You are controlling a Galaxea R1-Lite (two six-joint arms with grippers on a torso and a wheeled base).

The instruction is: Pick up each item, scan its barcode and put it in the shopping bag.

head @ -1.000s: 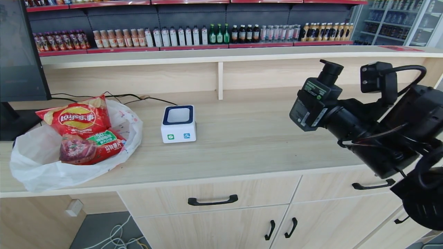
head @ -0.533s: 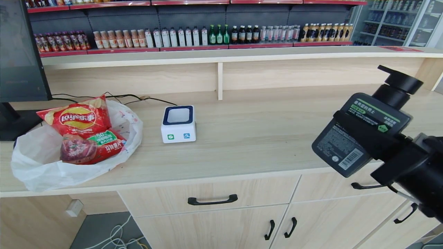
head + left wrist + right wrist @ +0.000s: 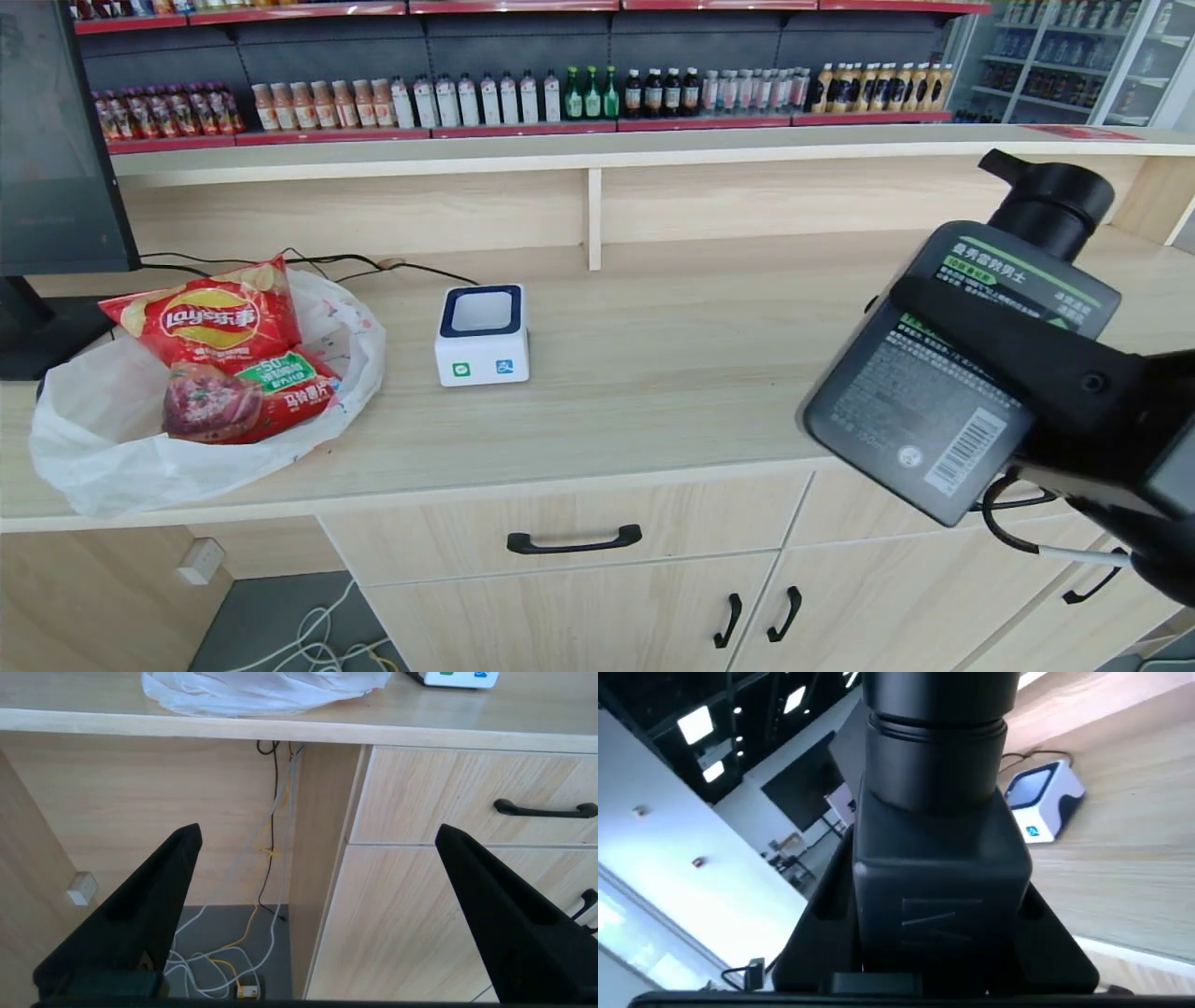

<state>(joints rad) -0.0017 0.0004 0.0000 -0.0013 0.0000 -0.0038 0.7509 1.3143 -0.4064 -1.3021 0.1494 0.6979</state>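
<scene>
My right gripper [image 3: 934, 313] is shut on a black pump bottle [image 3: 934, 401], held in the air over the counter's front right edge. Its barcode label [image 3: 966, 451] faces the head camera. In the right wrist view the bottle [image 3: 938, 859] sits between the fingers [image 3: 817, 929]. The white scanner [image 3: 482, 334] with a blue-rimmed top stands mid-counter, also seen as the scanner [image 3: 1044, 798]. A white shopping bag [image 3: 112, 467] lies at the left with a red chips bag [image 3: 210, 322] and a second snack bag [image 3: 252, 397] in it. My left gripper [image 3: 318, 924] hangs open below the counter, facing the cabinet.
A dark monitor [image 3: 56, 140] stands at the far left with cables [image 3: 373, 264] running behind the bag. The counter [image 3: 672, 373] has a raised back shelf with a divider [image 3: 594, 219]. Drawers with black handles [image 3: 574, 541] sit below. Bottle racks stand behind.
The right arm has turned the bottle so its barcode faces the head camera and brought it up and closer. Bag, snacks and scanner have not moved.
</scene>
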